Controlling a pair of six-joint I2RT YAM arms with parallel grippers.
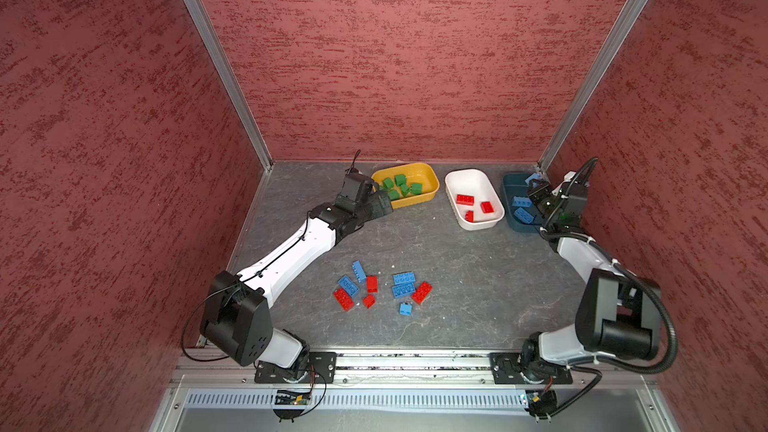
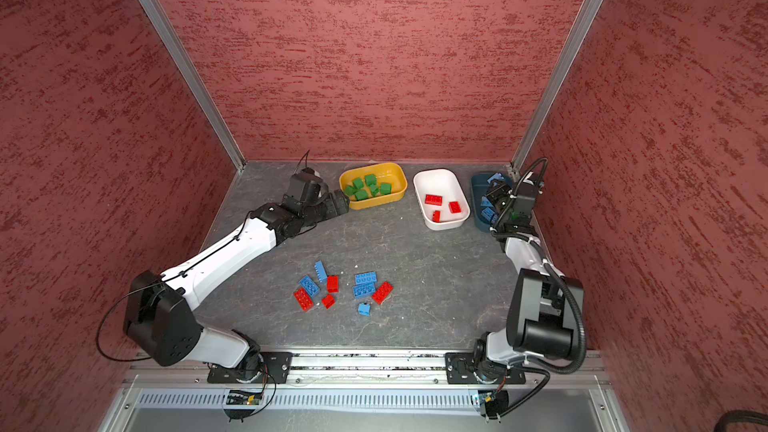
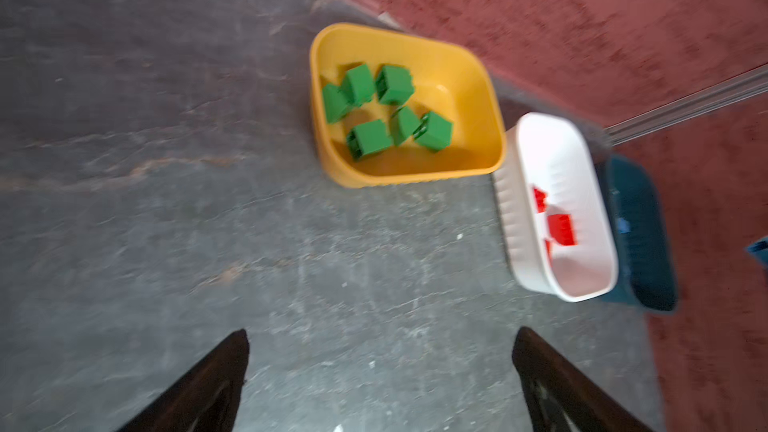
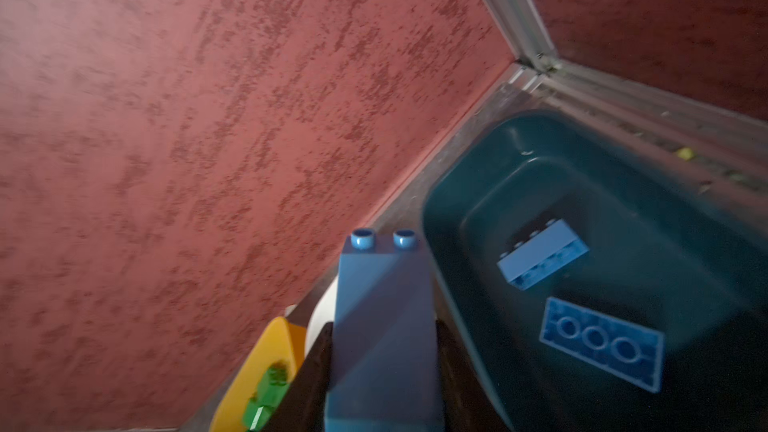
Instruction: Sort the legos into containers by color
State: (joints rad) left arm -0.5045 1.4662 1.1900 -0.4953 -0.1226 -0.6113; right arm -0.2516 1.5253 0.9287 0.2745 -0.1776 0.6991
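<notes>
Several green legos [image 1: 401,179] lie in the yellow-orange container [image 1: 415,201] at the back. My left gripper [image 3: 380,338] hovers just off its near left corner, open and empty. Red legos [image 1: 465,199] lie in the white container [image 1: 469,182] beside it. My right gripper [image 4: 384,326] is shut on an oblong blue lego [image 4: 386,292], held over the near left rim of the dark teal container [image 4: 478,184], which has two blue legos [image 4: 540,253] in it. Several loose red and blue legos [image 1: 404,284] are scattered mid-table, toward the front.
The three containers stand in a row along the back wall, the teal one [image 1: 511,184] in the back right corner. Red textured walls close in the back and both sides. A metal rail [image 1: 415,361] with both arm bases runs along the front edge.
</notes>
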